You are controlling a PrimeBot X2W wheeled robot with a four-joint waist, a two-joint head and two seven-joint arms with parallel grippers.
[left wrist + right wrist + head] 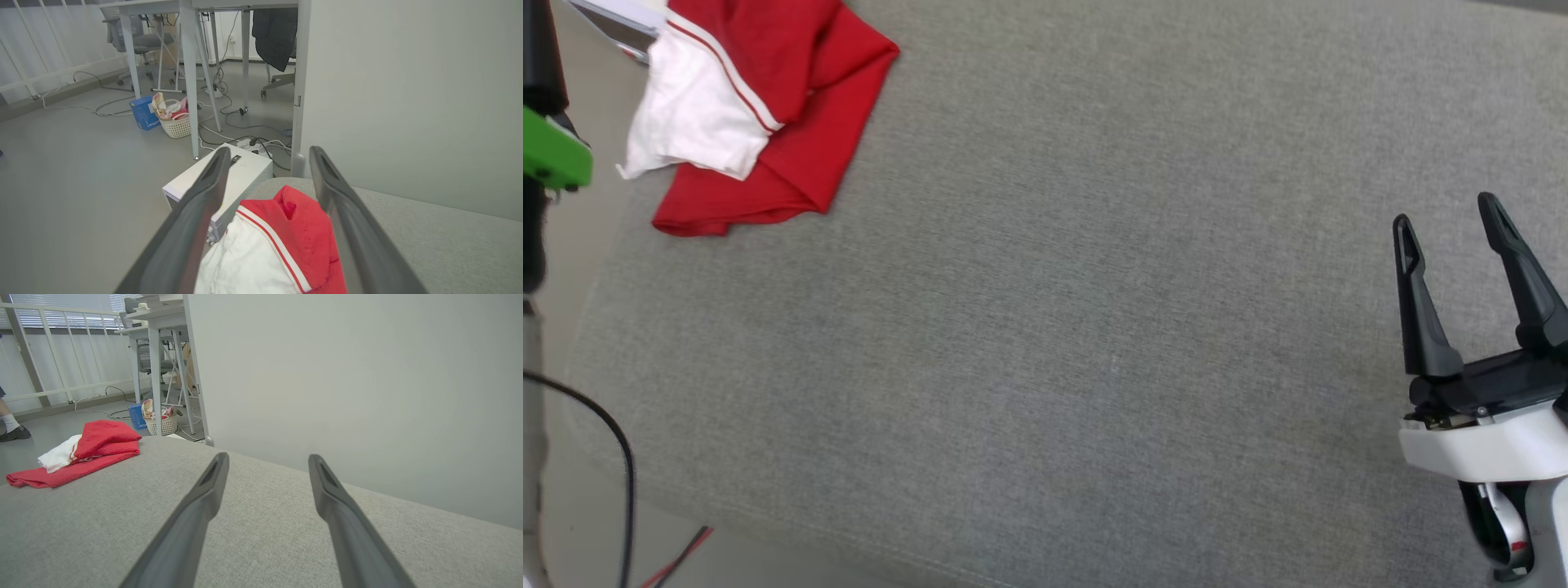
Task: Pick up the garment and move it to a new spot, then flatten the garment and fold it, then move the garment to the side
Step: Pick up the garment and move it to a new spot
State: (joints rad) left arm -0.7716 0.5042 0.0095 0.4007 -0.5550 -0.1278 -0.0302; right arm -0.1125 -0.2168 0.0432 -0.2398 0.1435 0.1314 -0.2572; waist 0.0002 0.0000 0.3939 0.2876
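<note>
Grey fabric cushion (1094, 327) with loosely folded red-and-white garment (760, 106) at its far left corner.
Left gripper (267, 153) spread wide over the garment, right gripper (1445, 214) spread wide near the right edge, both empty; white basket (176, 124) of crumpled cloths on the floor (81, 183).

Bright, even, perhaps daylit; soft foreground blur, bowed edges.

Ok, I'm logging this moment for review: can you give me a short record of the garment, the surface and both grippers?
garment: in rough folds, white sleeve on top
place: far left corner of the grey surface, by its edge
left gripper: open, holds nothing, garment seen between its fingers
right gripper: open, empty, over bare surface, far from the garment
stage: garment looks not yet flattened or neatly folded
</note>
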